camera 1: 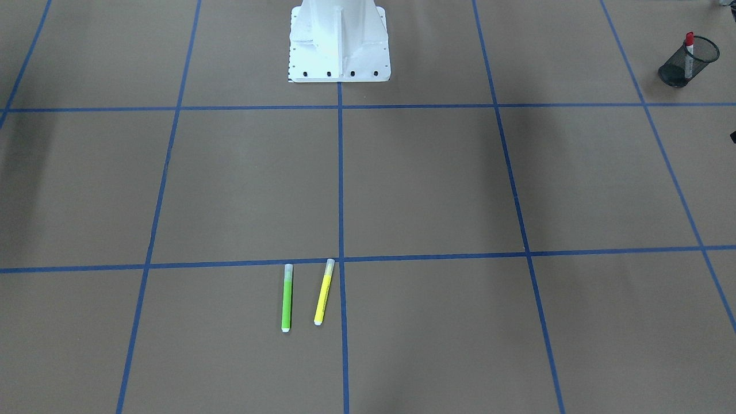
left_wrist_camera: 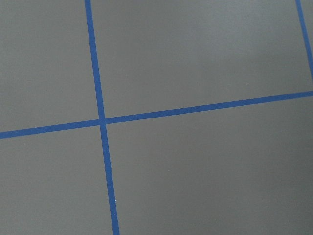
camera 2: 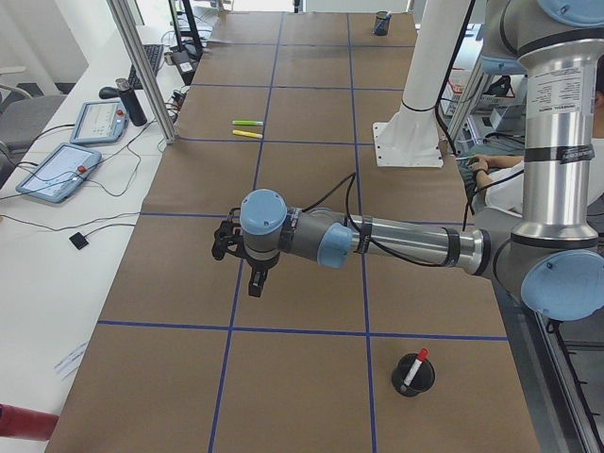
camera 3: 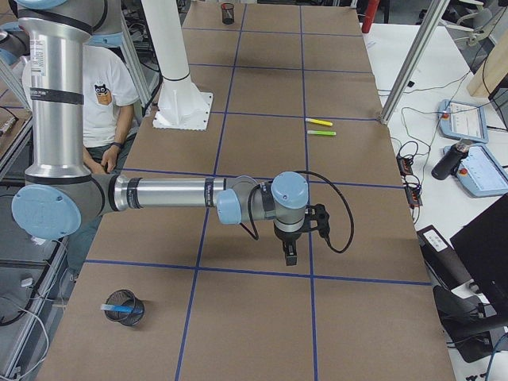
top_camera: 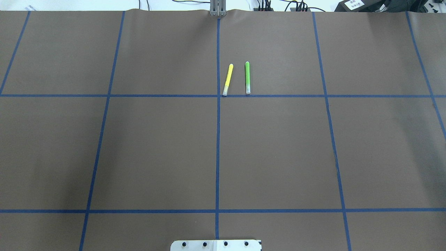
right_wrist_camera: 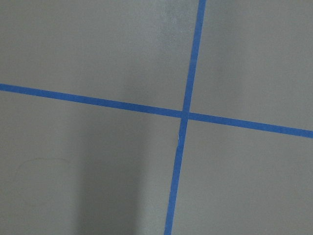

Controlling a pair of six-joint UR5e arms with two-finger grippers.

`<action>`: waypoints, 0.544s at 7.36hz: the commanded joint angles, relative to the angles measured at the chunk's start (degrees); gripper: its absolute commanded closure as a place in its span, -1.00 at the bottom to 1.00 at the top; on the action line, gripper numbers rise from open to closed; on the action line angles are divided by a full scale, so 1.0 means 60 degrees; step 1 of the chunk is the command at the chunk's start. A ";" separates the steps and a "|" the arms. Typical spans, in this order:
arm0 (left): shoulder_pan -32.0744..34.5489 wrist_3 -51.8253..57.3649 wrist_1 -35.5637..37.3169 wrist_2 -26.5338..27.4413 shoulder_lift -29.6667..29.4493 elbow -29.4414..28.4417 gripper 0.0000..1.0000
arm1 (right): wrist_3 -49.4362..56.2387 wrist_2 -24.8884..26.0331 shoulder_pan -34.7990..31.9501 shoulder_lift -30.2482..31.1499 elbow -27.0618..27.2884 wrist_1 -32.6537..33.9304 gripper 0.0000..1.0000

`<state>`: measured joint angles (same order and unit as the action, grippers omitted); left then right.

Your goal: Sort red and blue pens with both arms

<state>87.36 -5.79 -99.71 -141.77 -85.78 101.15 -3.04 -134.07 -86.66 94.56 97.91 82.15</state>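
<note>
At opposite table ends: red pen (camera 1: 689, 52) leans in a mesh cup (camera 1: 673, 72) nearer the left gripper (camera 2: 257, 283); blue pen (camera 3: 115, 305) in a second cup (camera 3: 131, 316) nearer the right gripper (camera 3: 290, 255). Jaw openings: cannot tell.

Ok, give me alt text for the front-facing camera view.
A black mesh cup holding a red-capped pen stands at the top right of a brown table gridded with blue tape. A green marker and a yellow marker lie side by side, apart, near the bottom centre.
</note>
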 commanded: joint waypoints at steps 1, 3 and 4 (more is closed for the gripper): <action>0.0031 0.0013 -0.0008 0.0000 0.0103 0.0046 -1.00 | -0.0312 0.0299 0.0000 0.0411 0.0789 -0.0009 -1.00; 0.0031 0.0028 -0.0008 0.0015 0.0118 0.0046 -1.00 | -0.0402 0.0314 0.0015 0.0427 0.0821 -0.0009 -1.00; 0.0031 0.0028 -0.0008 0.0015 0.0132 0.0046 -1.00 | -0.0547 0.0300 0.0044 0.0427 0.0821 -0.0009 -1.00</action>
<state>87.53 -5.66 -99.76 -141.71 -85.10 101.42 -5.50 -132.27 -86.55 97.03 102.71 82.09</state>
